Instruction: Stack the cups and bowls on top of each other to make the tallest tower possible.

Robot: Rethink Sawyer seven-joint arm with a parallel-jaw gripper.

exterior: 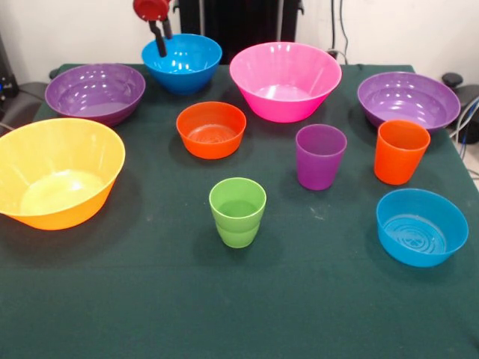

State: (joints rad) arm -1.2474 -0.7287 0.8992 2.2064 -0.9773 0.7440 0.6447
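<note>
Up at the top edge, left of centre: gripper point(162, 34) hanging from a red round mount, two dark fingers point(158, 37) pointing down, set close together with only a slim gap between. Nothing held. Tips right at the far rim of the medium blue bowl point(182, 63), overlapping it in this view; touching or just above, cannot tell.

Everything else spread out singly on the green table point(150, 299), nothing stacked. Right of the blue bowl, the large pink bowl point(285, 81), upper centre. Far upper left, a wide purple bowl point(95, 93); its twin, the second purple bowl point(408, 101), at upper right. Large yellow-orange bowl point(58, 173) at the left edge, well below the gripper. Small orange bowl point(211, 129) just below the medium blue one.

Cups all upright, mouths up, well apart from the gripper: green cup point(237, 212) with stepped body at centre, lower than the rest; purple cup point(320, 156) right of centre; orange cup point(401, 152) further right, just below the right-hand purple bowl. Small shallow blue bowl point(421, 226) at lower right, farthest from the gripper.
</note>
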